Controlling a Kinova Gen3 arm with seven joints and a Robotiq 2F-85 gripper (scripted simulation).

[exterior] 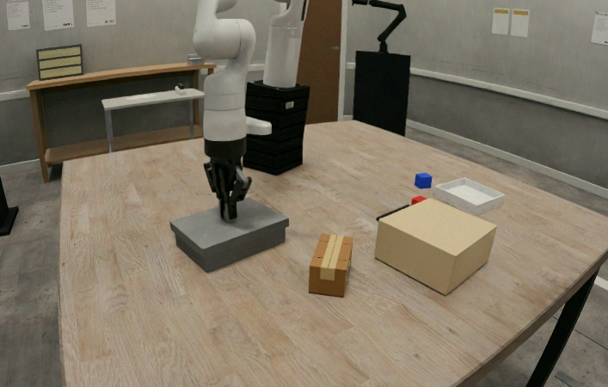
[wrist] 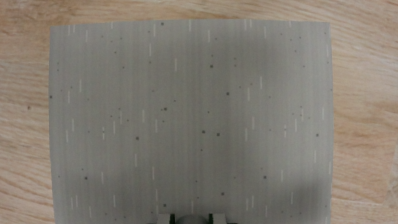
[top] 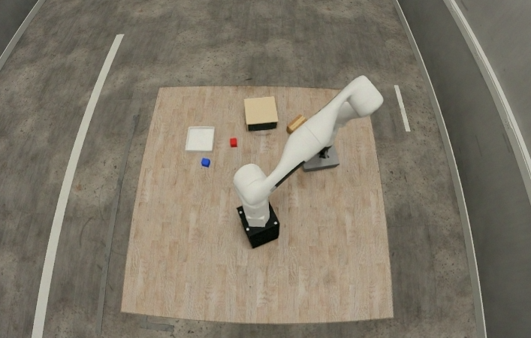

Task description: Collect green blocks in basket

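The grey metal box [exterior: 243, 248] has its flat lid [exterior: 205, 230] [wrist: 190, 100] on. My gripper [exterior: 229, 216] [wrist: 192, 219] points straight down at the lid, its fingers shut on the lid's small round knob, which shows between the tips in the wrist view. The light wooden cabinet [top: 260, 110] [exterior: 435, 228] stands to one side; its dark front faces the robot's base, and how far its drawer is shut I cannot tell. The white basket [top: 200, 150] [exterior: 452, 204] is low and looks empty. No green block is in view; the insides of box and cabinet are hidden.
A brown taped carton [top: 296, 124] [exterior: 329, 264] stands between the metal box and the cabinet. A red block [top: 233, 142] [exterior: 419, 199] lies between cabinet and basket. A blue block [top: 205, 162] [exterior: 422, 180] lies near the basket. The arm's black base [top: 263, 237] [exterior: 274, 130] stands on the table.
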